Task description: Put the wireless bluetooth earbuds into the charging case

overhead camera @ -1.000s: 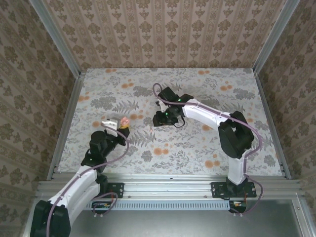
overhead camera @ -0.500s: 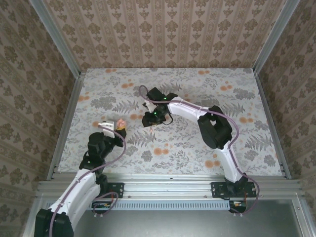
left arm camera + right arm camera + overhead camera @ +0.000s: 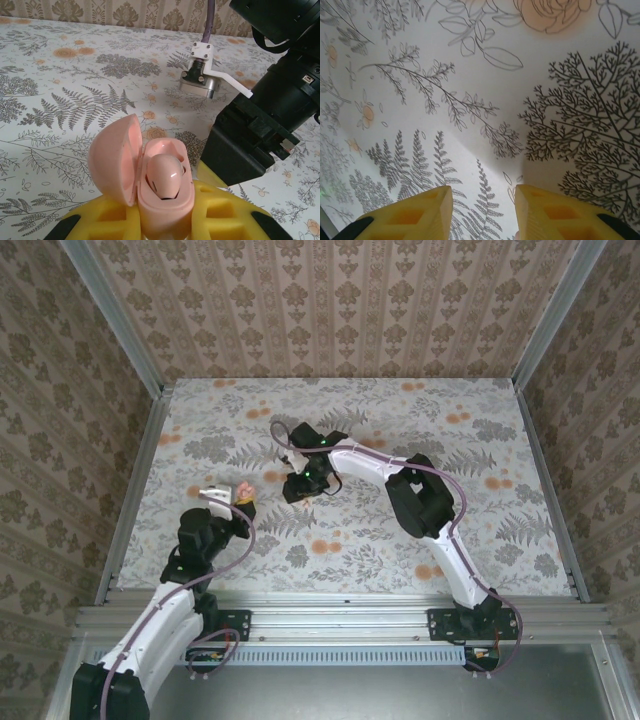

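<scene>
The left fingers (image 3: 200,200) clamp the open case (image 3: 120,160) over the desk (image 3: 75,75), one earbud (image 3: 165,176) seated inside. The right fingers (image 3: 530,200), partly spread and empty, hover nearby; the other earbud seems left to insert.

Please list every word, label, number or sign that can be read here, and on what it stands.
No text can be read.
On the right arm's black housing, a small white mark: too small to read.
The charging case and the tablecloth bear no writing.
</scene>
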